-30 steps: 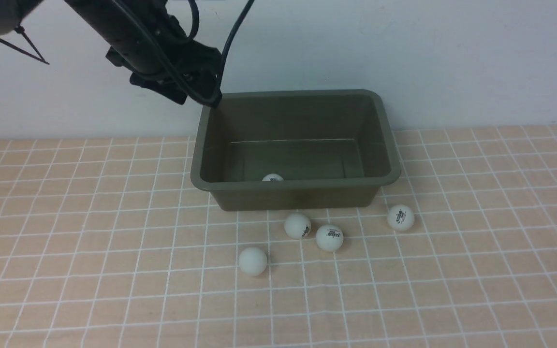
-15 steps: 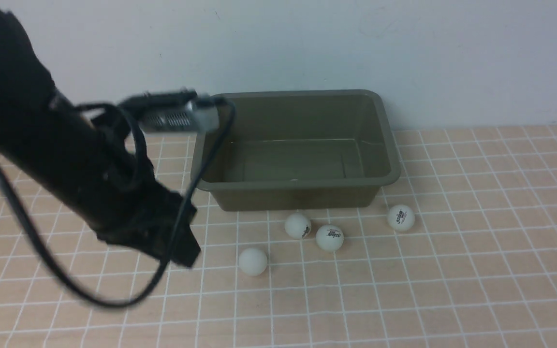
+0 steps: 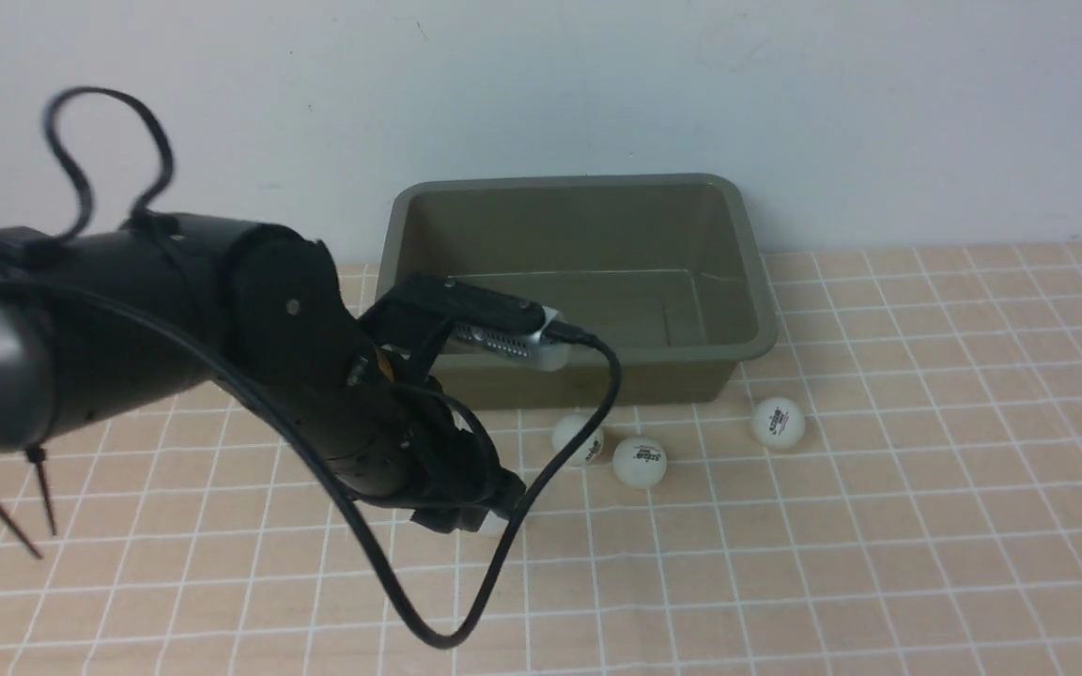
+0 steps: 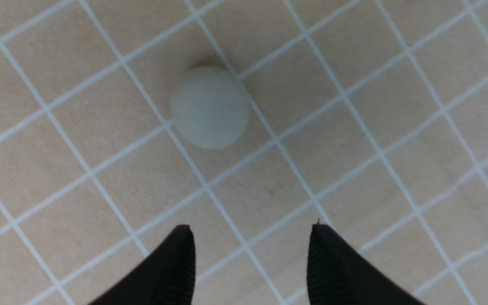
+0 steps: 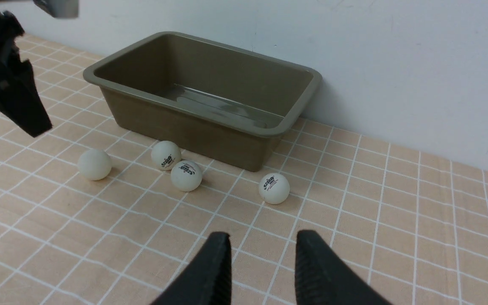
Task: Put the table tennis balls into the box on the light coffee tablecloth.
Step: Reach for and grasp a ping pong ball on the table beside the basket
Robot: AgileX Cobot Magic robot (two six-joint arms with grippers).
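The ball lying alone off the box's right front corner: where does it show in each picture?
Front view: the lone ball lies right of centre, before the box's right corner.
Left wrist view: not in it; the unmarked ball there is another one.
Right wrist view: near the middle, apart from three other balls.
Shared landmark: the box, in the front and right wrist views.

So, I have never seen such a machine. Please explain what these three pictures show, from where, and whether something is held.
It is a robot with two arms, each ending in a pincer. The front picture looks forward from between the arms; the left arm fills its left side. The other two come from cameras on the wrists. On the checked tablecloth, four table tennis balls lie in front of an olive-grey box. The left pincer hangs open near the plain ball. The right pincer is open too; nothing is held.
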